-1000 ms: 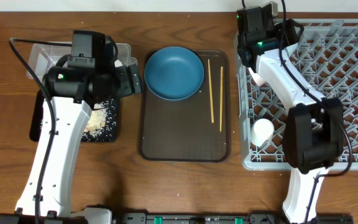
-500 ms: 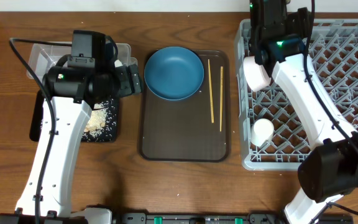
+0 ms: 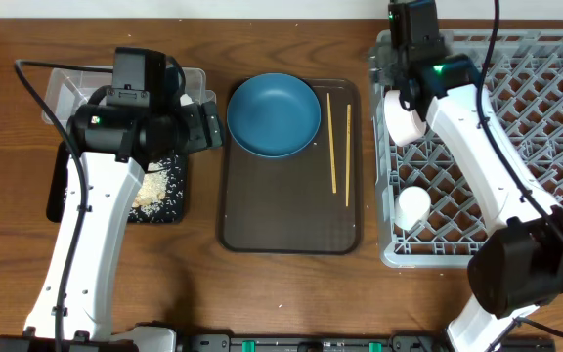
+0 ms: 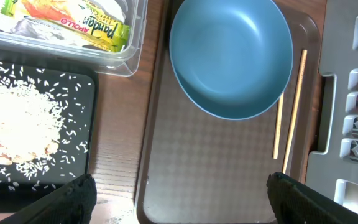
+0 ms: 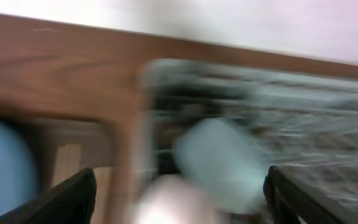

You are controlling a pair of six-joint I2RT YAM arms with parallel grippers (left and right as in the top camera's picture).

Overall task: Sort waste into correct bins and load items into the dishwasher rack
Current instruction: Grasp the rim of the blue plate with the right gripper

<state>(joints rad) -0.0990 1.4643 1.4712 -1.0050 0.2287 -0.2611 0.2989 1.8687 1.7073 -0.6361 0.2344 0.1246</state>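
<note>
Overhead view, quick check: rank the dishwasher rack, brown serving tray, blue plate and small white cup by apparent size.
Largest to smallest:
1. dishwasher rack, cut off by the frame edge yet clearly biggest
2. brown serving tray
3. blue plate
4. small white cup

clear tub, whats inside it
In the left wrist view, a yellow-green snack wrapper lies inside the clear tub, with crumpled pale stuff beside it. The rest is cut off by the frame, and overhead the left arm covers most of it.

The round blue plate lies flat in the brown tray's far left corner. Two thin chopsticks lie by its right edge.
</note>
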